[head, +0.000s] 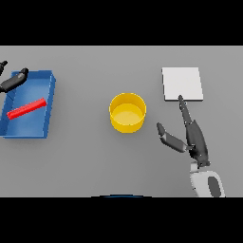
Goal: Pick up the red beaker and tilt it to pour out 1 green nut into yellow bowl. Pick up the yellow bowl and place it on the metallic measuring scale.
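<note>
Beaker point(26, 108), red, lies on its side in the blue tray point(50, 95) by the desk's left edge, probably light, rigid and slick, so I'd grip mid-body; my left hand point(14, 79) hovers there fingers straight, right hand point(190, 135) spread.

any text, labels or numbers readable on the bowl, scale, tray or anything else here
None: the yellow bowl, the metallic measuring scale, the blue tray and the red beaker lying in it all show plain surfaces with no words, numbers or signs.
</note>
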